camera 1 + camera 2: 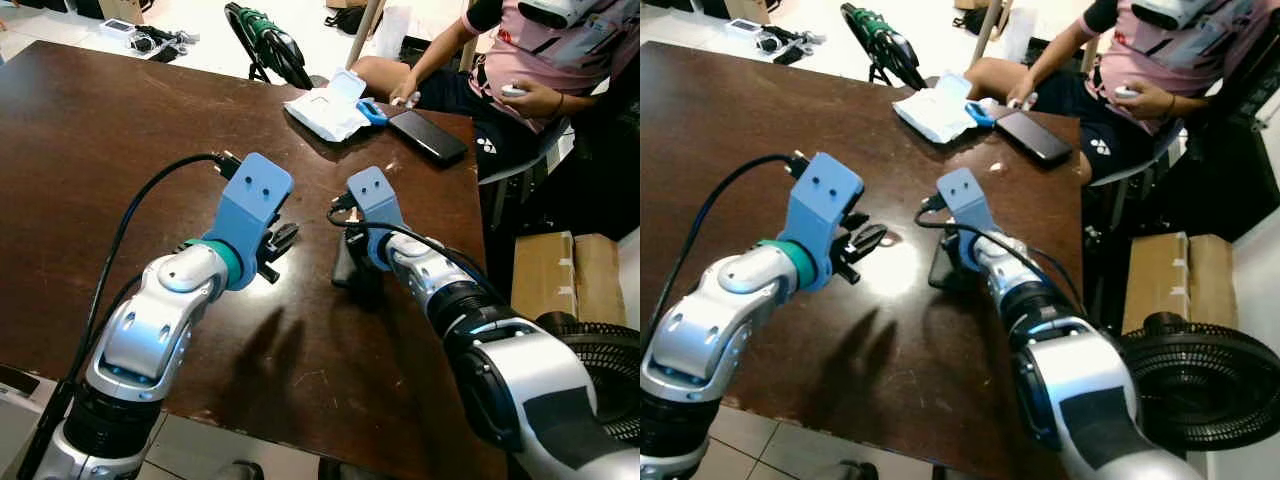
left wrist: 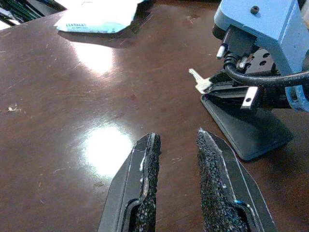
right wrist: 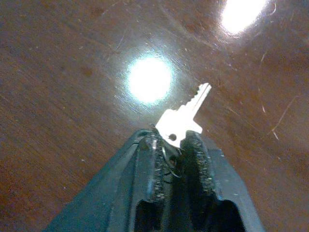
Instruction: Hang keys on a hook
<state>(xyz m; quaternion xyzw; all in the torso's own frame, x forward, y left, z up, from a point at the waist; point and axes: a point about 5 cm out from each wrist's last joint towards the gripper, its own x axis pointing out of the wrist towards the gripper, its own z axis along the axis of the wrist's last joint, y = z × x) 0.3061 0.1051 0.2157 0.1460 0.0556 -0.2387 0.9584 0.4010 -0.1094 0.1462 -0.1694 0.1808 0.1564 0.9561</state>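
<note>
A small silver key [image 3: 182, 117] on a wire ring is pinched between the pads of my right gripper [image 3: 175, 139], which is shut on it just above the dark wooden table [image 1: 120, 130]. In the left wrist view the key [image 2: 198, 80] sticks out from the right gripper's fingers [image 2: 227, 88], over a flat black object. No hook is in sight. My left gripper [image 2: 176, 137] hovers low over the table a short way to the left, open and holding nothing.
A white packet [image 1: 322, 110], a blue object [image 1: 373, 113] and a black phone [image 1: 428, 136] lie at the table's far right. A person [image 1: 545, 55] sits beyond that corner. A cardboard box [image 1: 556, 275] and a black fan [image 1: 600, 375] stand on the floor to the right.
</note>
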